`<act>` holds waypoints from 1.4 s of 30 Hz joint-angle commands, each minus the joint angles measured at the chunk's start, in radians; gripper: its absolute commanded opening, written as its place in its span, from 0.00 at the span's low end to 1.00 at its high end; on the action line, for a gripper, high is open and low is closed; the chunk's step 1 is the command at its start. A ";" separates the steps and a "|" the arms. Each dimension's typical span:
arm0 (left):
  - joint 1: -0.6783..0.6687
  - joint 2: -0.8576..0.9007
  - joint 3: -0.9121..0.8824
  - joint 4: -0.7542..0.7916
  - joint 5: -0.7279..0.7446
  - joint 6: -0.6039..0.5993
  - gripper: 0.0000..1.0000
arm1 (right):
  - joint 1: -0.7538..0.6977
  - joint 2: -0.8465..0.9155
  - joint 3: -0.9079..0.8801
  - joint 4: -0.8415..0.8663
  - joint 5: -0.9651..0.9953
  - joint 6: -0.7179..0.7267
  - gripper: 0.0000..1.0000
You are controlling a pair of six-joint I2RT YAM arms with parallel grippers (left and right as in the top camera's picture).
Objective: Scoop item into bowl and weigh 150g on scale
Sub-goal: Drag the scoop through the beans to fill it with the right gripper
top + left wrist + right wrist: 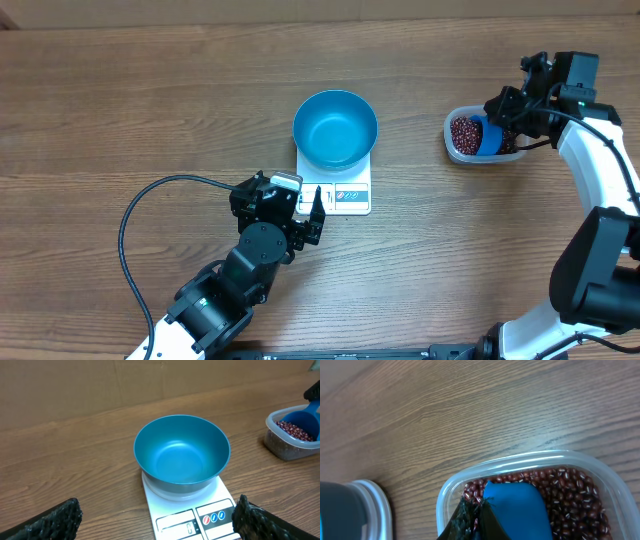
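Status: loading first scoopful. Round bright blue bowl [335, 128] is sitting empty on flat white square scale [346, 197]; clear plastic tub [510, 461] of dark red-brown beans [570, 490] well right. Right tool [475, 522] is clamping small blue scoop [517, 510] in beans. Left tool [312, 212] is hovering wide apart by scale. Next: lifting level, tipping into bowl.

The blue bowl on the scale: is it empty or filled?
Empty: the bowl shows a bare blue inside; the beans are in the tub.
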 commanded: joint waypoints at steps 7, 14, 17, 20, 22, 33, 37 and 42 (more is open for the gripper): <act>-0.006 0.001 -0.007 0.003 -0.018 -0.021 1.00 | -0.007 0.021 -0.002 -0.021 -0.065 0.108 0.04; -0.006 0.001 -0.007 0.003 -0.018 -0.021 1.00 | -0.008 0.058 -0.002 -0.020 -0.095 0.108 0.04; -0.006 0.001 -0.007 0.003 -0.018 -0.021 1.00 | -0.010 0.058 -0.002 -0.017 -0.100 0.108 0.04; -0.006 0.001 -0.007 0.003 -0.018 -0.021 1.00 | -0.020 0.058 -0.002 -0.020 -0.111 0.108 0.04; -0.006 0.001 -0.007 0.003 -0.018 -0.021 0.99 | -0.031 0.058 -0.002 -0.023 -0.115 0.108 0.04; -0.006 0.001 -0.007 0.002 -0.018 -0.021 0.99 | -0.122 0.058 -0.002 -0.072 -0.177 0.043 0.04; -0.006 0.001 -0.007 0.002 -0.018 -0.021 0.99 | -0.142 0.058 -0.002 -0.079 -0.182 0.042 0.04; -0.006 0.001 -0.007 0.003 -0.018 -0.021 1.00 | -0.160 0.058 -0.002 -0.087 -0.245 -0.014 0.04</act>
